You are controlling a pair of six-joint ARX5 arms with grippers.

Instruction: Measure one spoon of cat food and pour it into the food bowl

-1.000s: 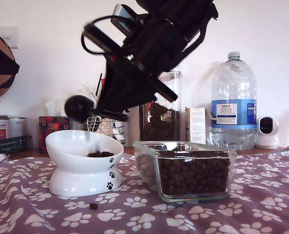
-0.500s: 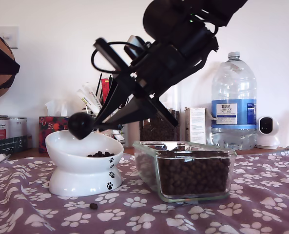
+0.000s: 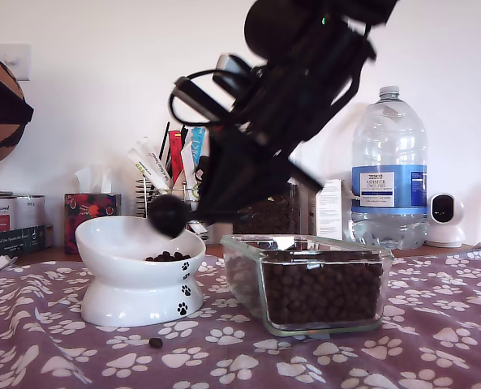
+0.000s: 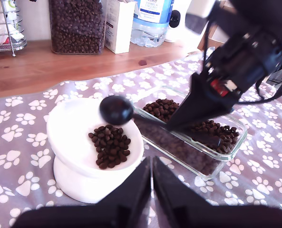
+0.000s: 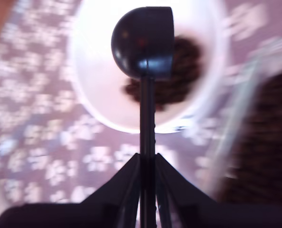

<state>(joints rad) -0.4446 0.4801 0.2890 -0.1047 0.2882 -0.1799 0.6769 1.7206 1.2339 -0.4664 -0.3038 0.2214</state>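
My second gripper [image 5: 147, 159] is shut on the thin handle of the black spoon [image 5: 143, 42]. The spoon's cup is turned on its side over the white food bowl [image 5: 98, 71]. In the exterior view the spoon [image 3: 169, 215] hangs just above the bowl's [image 3: 135, 275] rim nearest the glass dish, held by my blurred second gripper [image 3: 217, 207]. A small heap of dark cat food [image 4: 110, 146] lies in the bowl [image 4: 64, 123]. My first gripper [image 4: 151, 164] hovers near the bowl, shut and holding nothing. It looks at the spoon [image 4: 116, 110].
A clear glass dish [image 3: 309, 284] full of kibble stands beside the bowl, toward the exterior view's right. One loose pellet [image 3: 156, 343] lies on the paw-print cloth. Behind are a kibble canister [image 4: 77, 23], a water bottle [image 3: 388, 170], a sachet rack [image 3: 171, 174] and a white camera [image 3: 445, 219].
The second arm has swung toward the exterior view's right and dropped lower. It carried the spoon's cup from above the bowl's far rim to the rim nearest the glass dish.
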